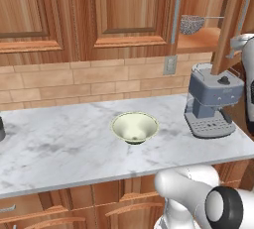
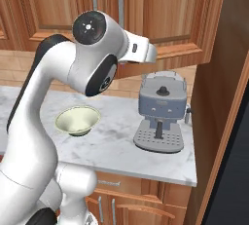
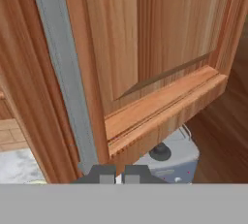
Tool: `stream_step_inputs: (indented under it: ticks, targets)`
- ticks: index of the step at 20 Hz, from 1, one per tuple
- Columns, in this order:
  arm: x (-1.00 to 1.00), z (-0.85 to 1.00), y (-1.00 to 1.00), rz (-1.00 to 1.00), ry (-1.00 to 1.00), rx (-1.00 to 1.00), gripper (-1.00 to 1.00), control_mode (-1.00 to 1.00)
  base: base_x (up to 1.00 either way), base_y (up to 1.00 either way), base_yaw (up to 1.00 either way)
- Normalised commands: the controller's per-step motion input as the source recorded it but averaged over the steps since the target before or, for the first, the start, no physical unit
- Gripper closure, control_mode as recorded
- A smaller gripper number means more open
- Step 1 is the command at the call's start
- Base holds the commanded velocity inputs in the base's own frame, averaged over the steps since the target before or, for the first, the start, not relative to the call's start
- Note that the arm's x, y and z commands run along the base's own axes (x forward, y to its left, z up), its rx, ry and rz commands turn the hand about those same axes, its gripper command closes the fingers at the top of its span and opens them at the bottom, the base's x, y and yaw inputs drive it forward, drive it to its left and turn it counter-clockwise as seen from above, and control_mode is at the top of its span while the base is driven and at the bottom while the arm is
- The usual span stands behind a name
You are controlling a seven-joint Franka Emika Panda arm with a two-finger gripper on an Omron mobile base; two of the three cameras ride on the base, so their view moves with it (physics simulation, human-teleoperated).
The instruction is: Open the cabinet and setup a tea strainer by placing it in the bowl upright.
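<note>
You have the end effector [image 3: 116,173] clenched, its two small dark fingertips nearly touching at the foot of the long brushed-silver bar handle [image 3: 65,72] of the cabinet [image 1: 225,25]. Whether they pinch the bar itself cannot be told from the hand view. That reddish-brown door, with its raised panel and stepped wooden moulding, stands swung partly outward above the espresso machine [image 1: 213,101], a boxy blue-grey unit with a perforated drip tray and a round black knob on top.

Inside the opened cabinet, on the plain wooden shelf [image 1: 201,39], you can see the tea strainer [image 1: 191,24]: a small rounded basket of speckled silver-grey mesh, its thin straight wire handle pointing right.

The bowl [image 1: 135,127] sits alone near the middle of the desk [image 1: 59,143], a white marble slab with soft grey veining. It is glossy pale cream-green, with wide flaring conical sides, well apart from the espresso machine. Behind it runs a tan brick backsplash [image 1: 74,82].
</note>
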Motion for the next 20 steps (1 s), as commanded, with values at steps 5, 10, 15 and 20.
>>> stream_step_inputs:
  ticks: [5, 10, 15, 20]
  targets:
    - [-0.72, 0.00, -0.21, -0.06, 0.02, 0.00, 1.00, -1.00, 0.00, 0.00, 0.00]
    - [-0.55, 0.09, 0.18, -0.11, 0.02, -0.10, -1.00, -1.00, 0.00, 0.00, 0.00]
    - [-0.24, 0.20, 0.79, -0.16, 0.10, -0.27, -1.00, -1.00, 0.00, 0.00, 0.00]
    - [-0.01, 0.12, 0.68, -0.10, 0.19, -0.25, -1.00, -1.00, 0.00, 0.00, 0.00]
